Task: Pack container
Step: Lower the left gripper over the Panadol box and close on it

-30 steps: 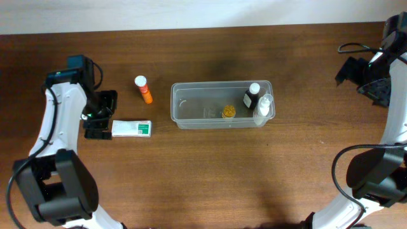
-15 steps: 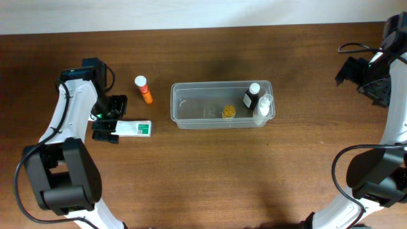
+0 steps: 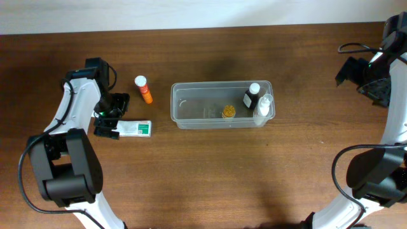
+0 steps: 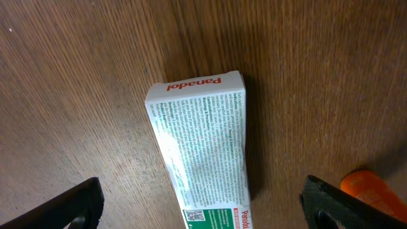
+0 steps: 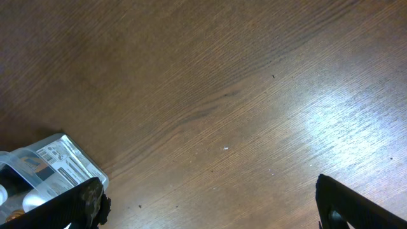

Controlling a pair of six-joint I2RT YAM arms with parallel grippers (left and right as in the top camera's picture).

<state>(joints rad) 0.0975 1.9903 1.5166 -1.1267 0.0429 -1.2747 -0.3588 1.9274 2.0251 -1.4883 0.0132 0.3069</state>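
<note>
One container (image 3: 191,109) sits on the brown wooden tabletop (image 3: 254,178), a little right of the middle – a clear rectangular tub with rounded corners, its long side running left to right. Three things are inside it, all gathered at its right end: a dark bottle (image 3: 252,97) with a white cap standing in the far right corner, a pale bottle (image 3: 262,108) just beside it against the right wall, and a small yellow-topped item (image 3: 228,112) a bit further left on the floor of the tub (too small to say what it is). The left half of the tub holds nothing.

Two things are outside, both to the left of the tub. One orange tube (image 3: 144,90) with a white cap stands near the tub's far left corner. One white-and-green box (image 3: 135,129), printed "Panadol", lies flat, nearer than the tube and apart from it.

Of the two arms, the left gripper (image 3: 109,118) is over the left end of that box. In its wrist view the jaws stand wide – one dark finger (image 4: 73,205) on either side, the box between them and touching neither.

The right gripper (image 5: 210,207) is well away at the far right edge. Its jaws are also spread wide over bare wood, with nothing between them; a corner of the tub shows at the lower left of its wrist view.
</note>
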